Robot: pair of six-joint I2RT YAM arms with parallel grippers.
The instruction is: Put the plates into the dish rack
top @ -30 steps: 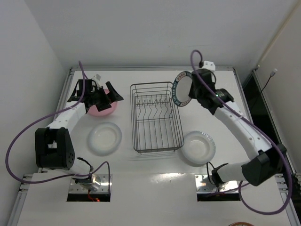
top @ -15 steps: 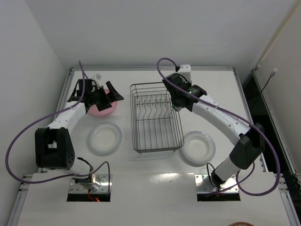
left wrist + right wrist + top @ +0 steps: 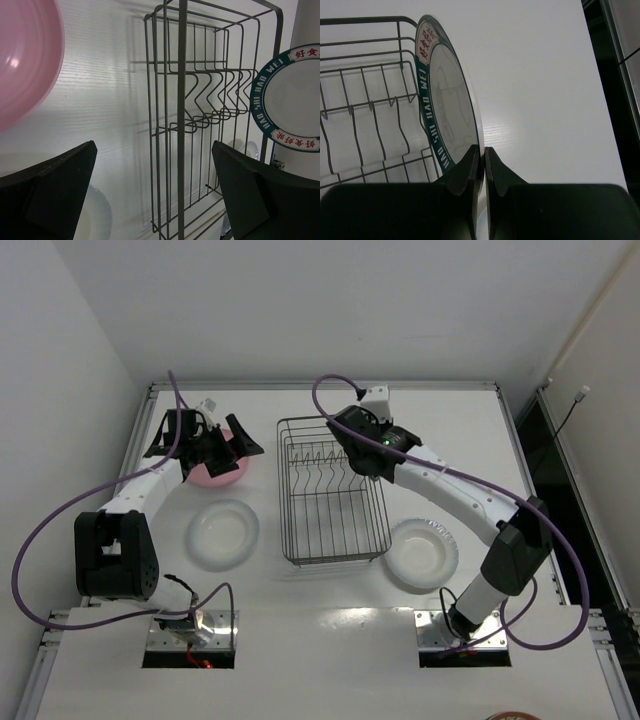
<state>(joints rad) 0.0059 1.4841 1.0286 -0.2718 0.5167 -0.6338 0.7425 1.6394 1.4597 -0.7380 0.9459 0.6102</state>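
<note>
The dish rack [image 3: 330,502] of grey wire stands mid-table with nothing in it. My right gripper [image 3: 483,150] is shut on the rim of the white plate with a dark blue patterned rim [image 3: 447,95]. It holds this plate on edge over the rack's far right corner [image 3: 395,30]; the left wrist view shows the plate [image 3: 292,97] too. Seen from above, the right gripper [image 3: 363,452] hides it. The left gripper [image 3: 213,446] hangs open just above the pink plate [image 3: 222,472], its fingers [image 3: 50,195] wide apart. One white plate [image 3: 222,533] lies left of the rack, another [image 3: 422,553] right of it.
A raised rail [image 3: 320,386] runs along the table's far edge, with walls close on the left and behind. Purple cables [image 3: 60,530] loop from both arms. The arm bases [image 3: 190,625] sit at the near edge.
My right arm has swung left with the patterned plate, from right of the rack to over its far right corner. The left arm has not moved.
</note>
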